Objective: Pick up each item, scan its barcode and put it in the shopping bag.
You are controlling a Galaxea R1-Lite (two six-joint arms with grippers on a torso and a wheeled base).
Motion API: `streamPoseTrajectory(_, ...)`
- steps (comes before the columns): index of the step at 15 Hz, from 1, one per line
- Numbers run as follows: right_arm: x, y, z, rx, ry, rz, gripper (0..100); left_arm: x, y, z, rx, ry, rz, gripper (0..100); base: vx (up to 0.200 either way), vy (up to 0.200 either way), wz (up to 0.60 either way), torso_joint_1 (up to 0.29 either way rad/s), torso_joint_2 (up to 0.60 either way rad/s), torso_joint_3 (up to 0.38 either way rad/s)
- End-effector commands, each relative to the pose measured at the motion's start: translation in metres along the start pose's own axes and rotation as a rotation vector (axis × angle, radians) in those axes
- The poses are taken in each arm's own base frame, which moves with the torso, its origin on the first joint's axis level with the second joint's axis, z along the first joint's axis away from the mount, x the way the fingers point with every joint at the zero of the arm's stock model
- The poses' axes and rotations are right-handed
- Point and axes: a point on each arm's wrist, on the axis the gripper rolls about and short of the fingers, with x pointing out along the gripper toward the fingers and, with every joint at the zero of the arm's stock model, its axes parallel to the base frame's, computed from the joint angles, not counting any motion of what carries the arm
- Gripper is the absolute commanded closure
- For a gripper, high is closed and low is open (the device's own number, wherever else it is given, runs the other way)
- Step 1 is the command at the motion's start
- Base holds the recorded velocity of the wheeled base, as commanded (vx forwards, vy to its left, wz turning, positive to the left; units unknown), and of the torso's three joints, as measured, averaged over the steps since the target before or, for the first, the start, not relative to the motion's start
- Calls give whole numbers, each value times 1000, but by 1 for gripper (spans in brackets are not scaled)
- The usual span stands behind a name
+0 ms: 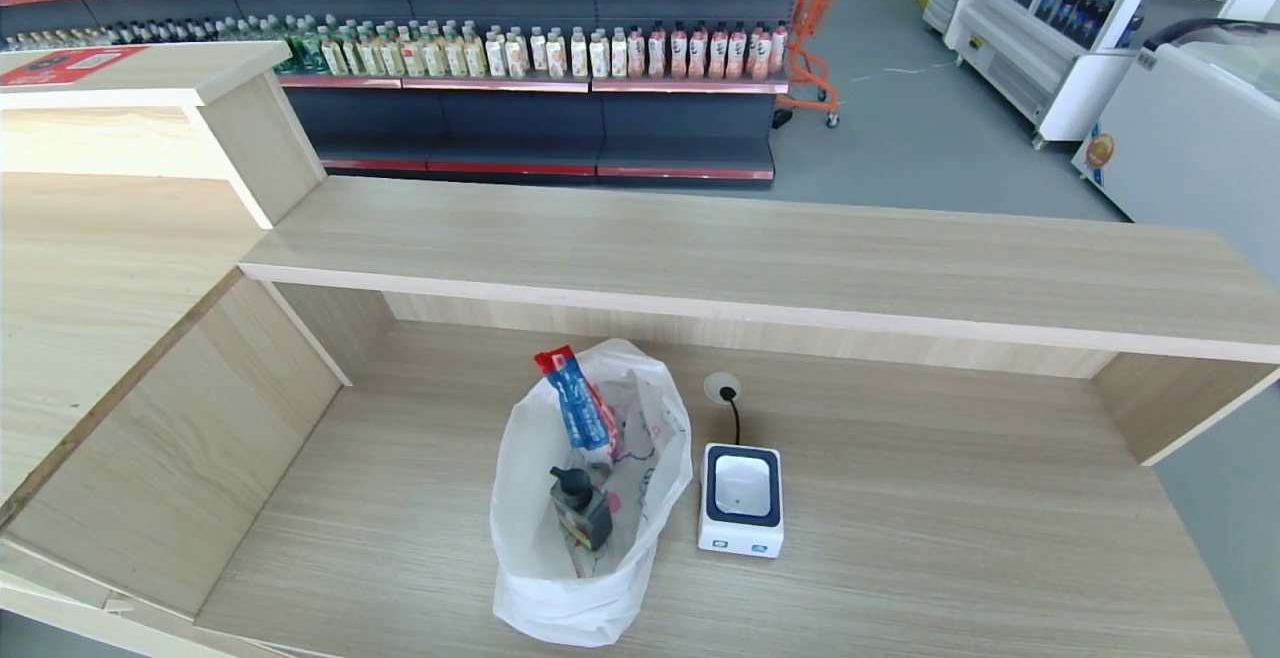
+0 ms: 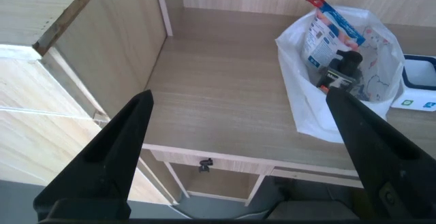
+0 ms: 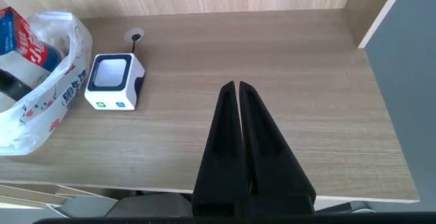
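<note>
Jaws of left gripper (image 2: 240, 96): mine, released and spread wide, nothing between them.
Left wrist view, counter (image 2: 218, 101): pale wood, below my spread fingers, with its near edge under them.
Left wrist view, bag (image 2: 306, 115): white plastic, standing on the counter with its mouth open, off beyond one of my fingers.
Left wrist view, pouch (image 2: 327, 26): blue and red, inside the bag, its top poking out of the mouth.
Left wrist view, bottle (image 2: 347, 71): dark with a black pump top, inside the bag, just beside the pouch.
Jaws of right gripper (image 3: 236, 86): mine, clenched tight together, gripping nothing.
Right wrist view, scanner (image 3: 112, 81): white box with a dark-framed window facing up, on the counter, well apart from my closed tips.
Right wrist view, cable (image 3: 135, 40): black, running from the scanner's far side to a round hole in the counter.
Head view, bag: just left of the scanner, and I cannot tell whether they touch.
Head view, pouch: tilted, at the far side of the bag.
Head view, bottle: upright, nearer me than the pouch, deep in the bag.
Head view, ledge (image 1: 800, 258): raised wooden top along the counter's far side.
Head view, shelves (image 1: 560, 58): rows of drinks behind the ledge.
</note>
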Motion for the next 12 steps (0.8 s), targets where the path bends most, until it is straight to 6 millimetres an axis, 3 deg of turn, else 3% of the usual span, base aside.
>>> streamPoseTrajectory(1,0,0,0,0,4,2,100,0,0,0,0,0,1,0,200,0,0,2,-2,2)
streamPoseTrajectory(12,0,0,0,-1,4,0,100,0,0,0,-2,0,1,0,0,0,0,0,0,0)
